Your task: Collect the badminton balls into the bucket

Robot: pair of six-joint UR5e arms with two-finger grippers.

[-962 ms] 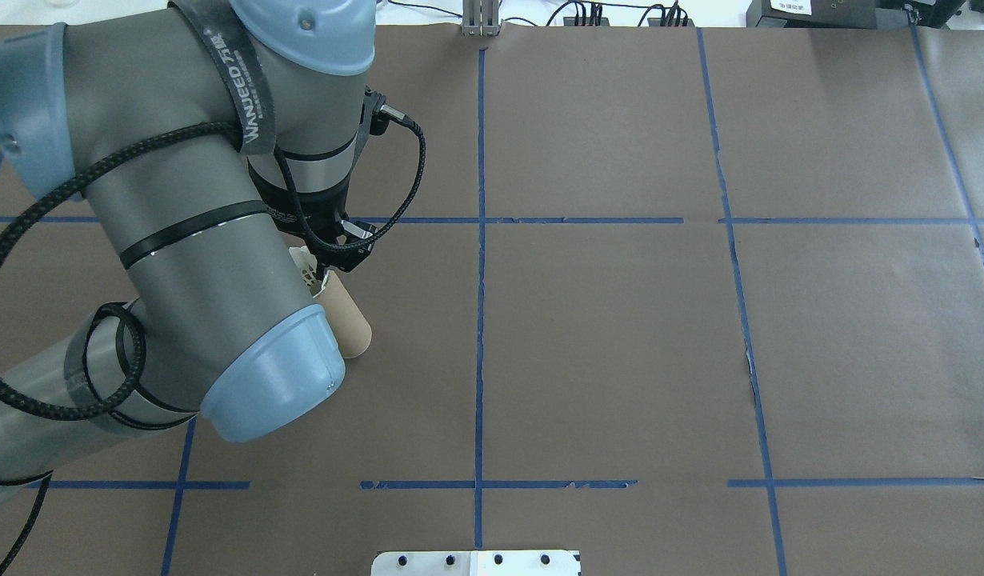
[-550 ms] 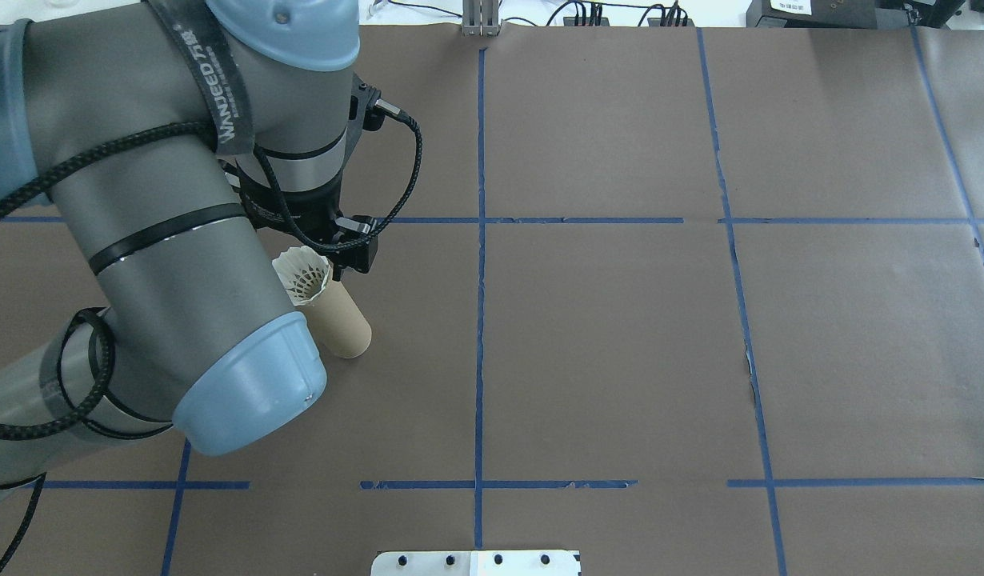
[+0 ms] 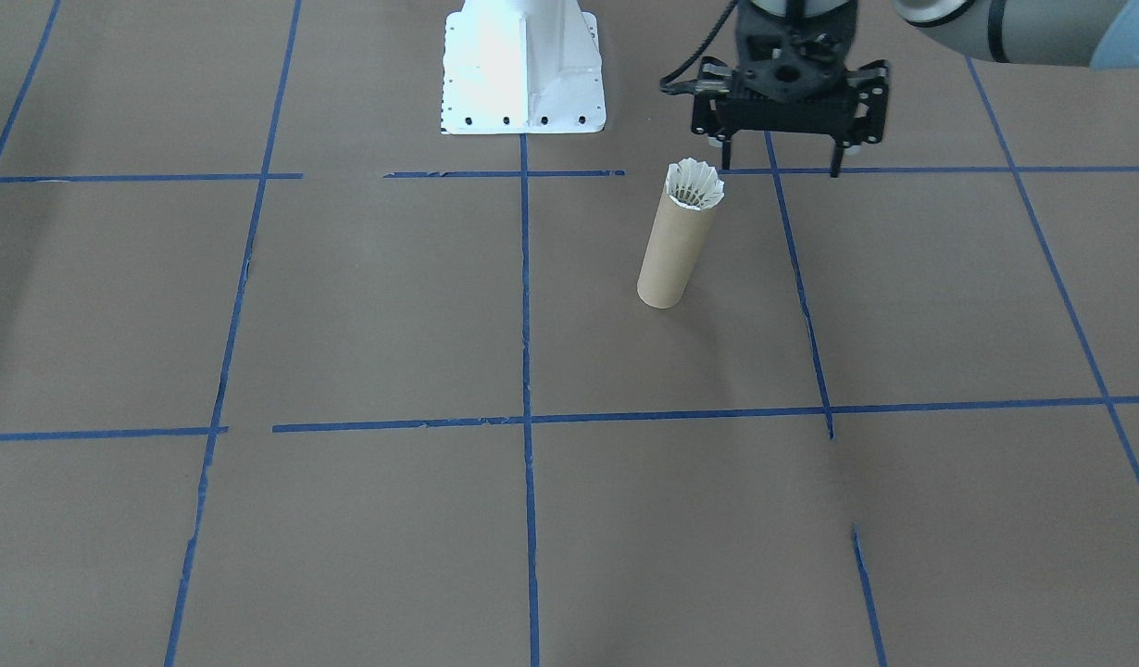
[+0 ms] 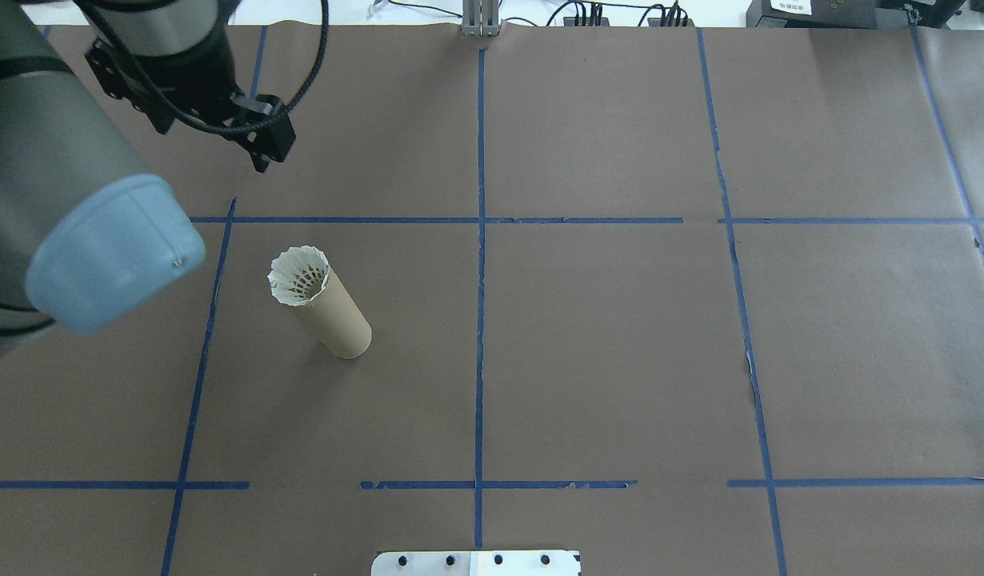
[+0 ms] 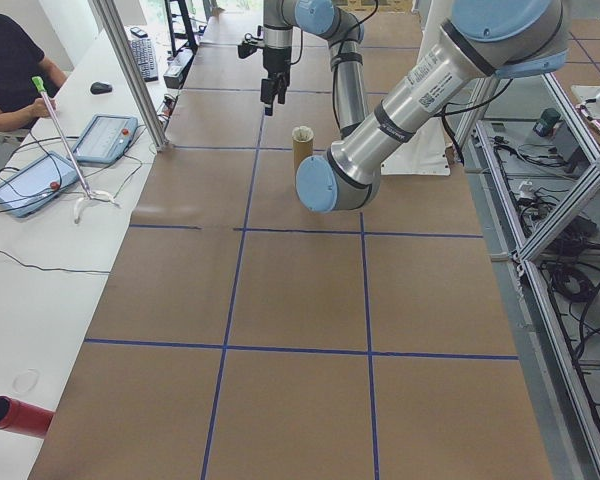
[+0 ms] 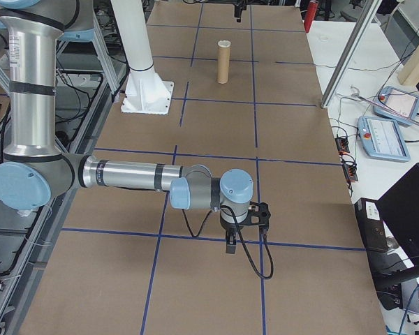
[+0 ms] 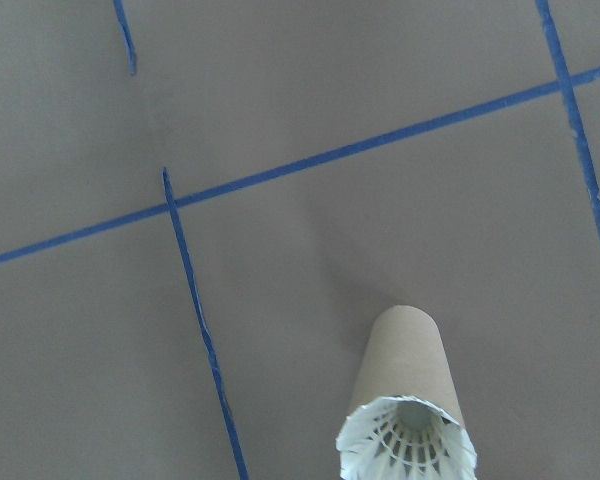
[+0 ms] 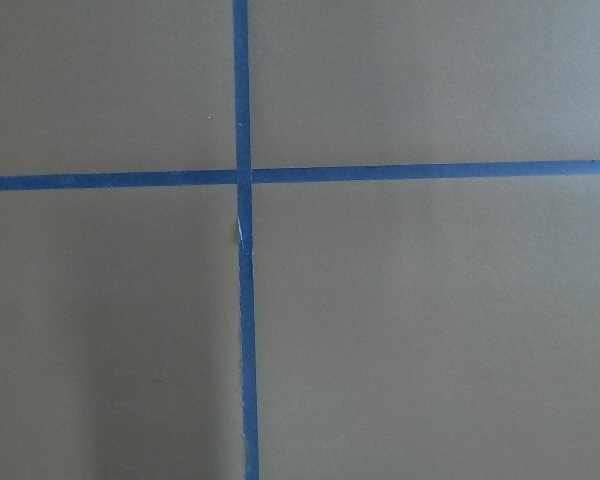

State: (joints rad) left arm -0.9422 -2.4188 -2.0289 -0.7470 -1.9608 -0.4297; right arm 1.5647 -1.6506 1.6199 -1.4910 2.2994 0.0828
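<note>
The bucket (image 4: 338, 318) is a brown cardboard tube standing upright on the brown table cover, also seen in the front view (image 3: 671, 250) and the left wrist view (image 7: 404, 358). One badminton ball (image 4: 298, 277) sits in its mouth, cork down, with the white feather skirt (image 3: 696, 183) flaring above the rim. My left gripper (image 3: 781, 159) hangs open and empty, above and beyond the tube on the side away from the robot. My right gripper (image 6: 230, 244) hovers low over the table far from the tube; it is empty.
A white bolted base (image 3: 523, 74) stands near the robot's edge. Blue tape lines (image 4: 480, 240) grid the cover. A side table with tablets (image 5: 105, 138), a red cylinder (image 5: 15, 415) and a seated person (image 5: 10, 60) lies beyond the far edge.
My left gripper was at the tube's mouth with the shuttlecock; it has let go, lifted and pulled away to the far left. The shuttlecock stays in the tube.
</note>
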